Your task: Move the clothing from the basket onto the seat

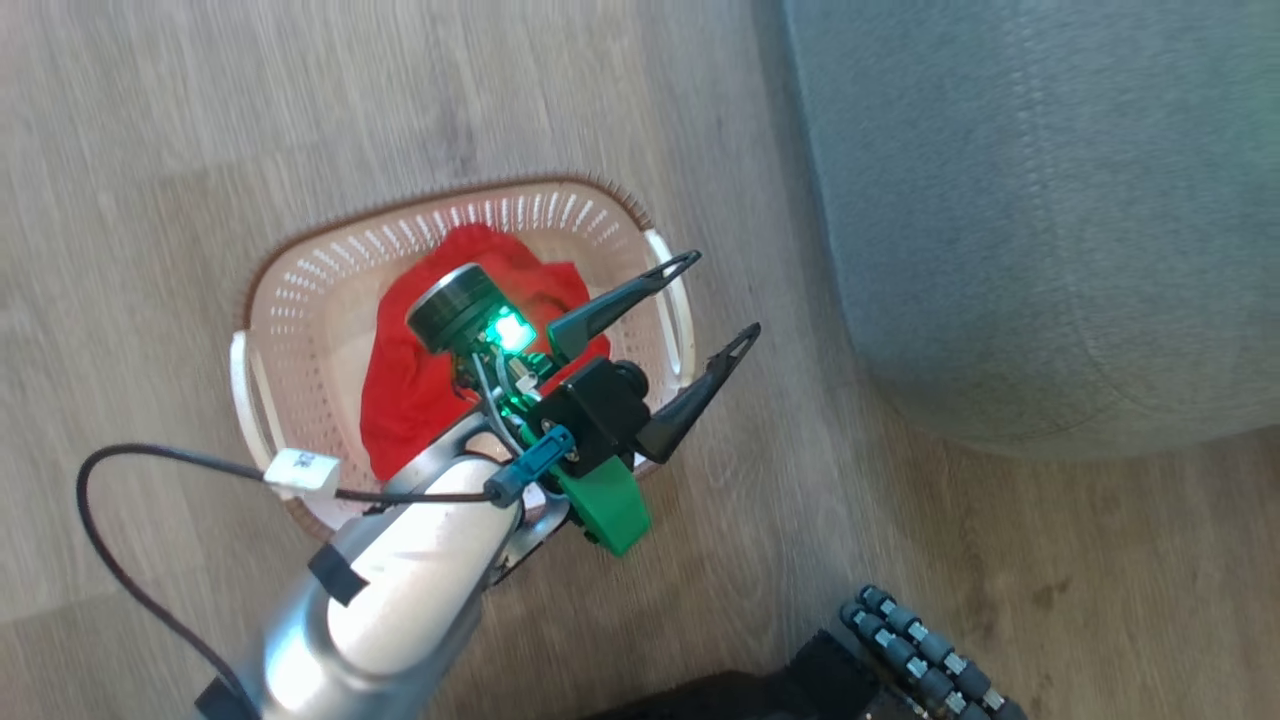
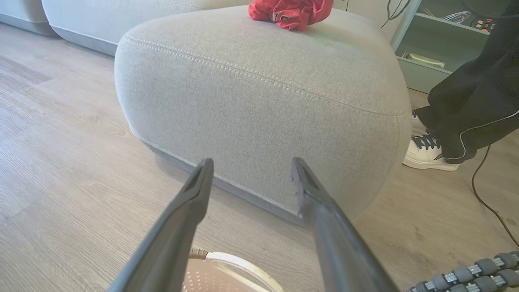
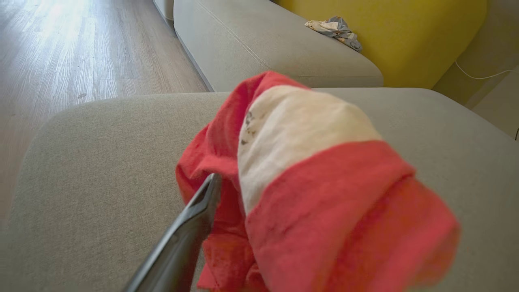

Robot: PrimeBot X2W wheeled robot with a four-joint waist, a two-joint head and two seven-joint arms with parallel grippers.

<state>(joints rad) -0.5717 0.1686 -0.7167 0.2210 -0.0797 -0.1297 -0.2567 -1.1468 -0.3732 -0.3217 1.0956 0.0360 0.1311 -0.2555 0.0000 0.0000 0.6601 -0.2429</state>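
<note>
One red-and-white garment (image 3: 324, 182) sat bunched on the grey seat (image 3: 101, 162), draped over my right gripper (image 3: 259, 182), whose jaws were open; pulling back might drag it onto the wood-look floor (image 1: 150, 150). My left gripper (image 1: 720, 295) hung, jaws apart, above the basket (image 1: 300, 290), where a second red garment (image 1: 420, 400) lay. A person's shoe (image 2: 427, 150) and a cable (image 2: 482, 194) flanked the seat.

Our left gripper (image 1: 720, 295) points toward 2 o'clock, jaws wide, pale forearm (image 1: 420, 580) rising from 7 o'clock; our right gripper (image 3: 259, 177) (one finger (image 3: 190, 227) showing) is spread likewise.
</note>
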